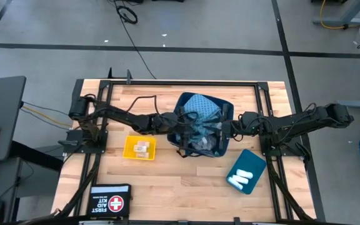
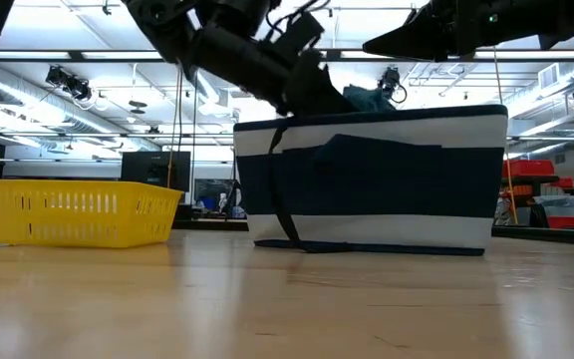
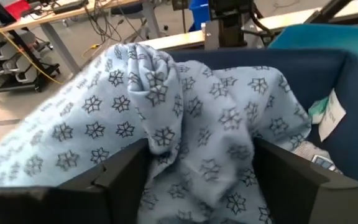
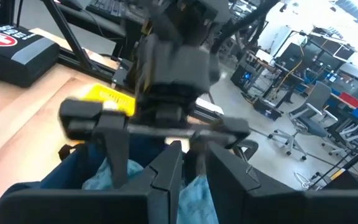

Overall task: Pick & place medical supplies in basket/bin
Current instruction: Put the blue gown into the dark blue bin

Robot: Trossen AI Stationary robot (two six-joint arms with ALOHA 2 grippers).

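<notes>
A navy bin [image 1: 229, 107] stands mid-table and holds a cloth. The grey-blue star-patterned cloth [image 3: 185, 118] is heaped at the bin's far side [image 1: 199, 103] and drapes over its rim. A part of it that looks teal-blue lies nearer and peeks above the rim [image 2: 372, 97]. My left gripper [image 1: 181, 127] reaches in from the table's left, open, with the grey-blue heap between its fingers [image 3: 204, 168]. My right gripper [image 1: 224, 129] hangs over the bin's right rim, its fingers [image 4: 194, 165] nearly together above the cloth. White rolls [image 1: 239, 178] lie on a teal tray [image 1: 255, 164]. My left gripper is open, with a finger [image 3: 123, 177] on either side of the grey-blue cloth's bunched middle [image 3: 197, 155]. The cloth fills the gap and lies against both fingers' inner sides. It rests in the bin and over its rim, slack. Whether my right gripper touches the cloth, I cannot tell.
A yellow basket [image 1: 139, 147] with small pale packets stands left of the bin, seen also in the low view [image 2: 78, 209]. A black first aid kit [image 1: 110, 200] lies at the near-left edge. Bare wood lies between the bin and the near edge.
</notes>
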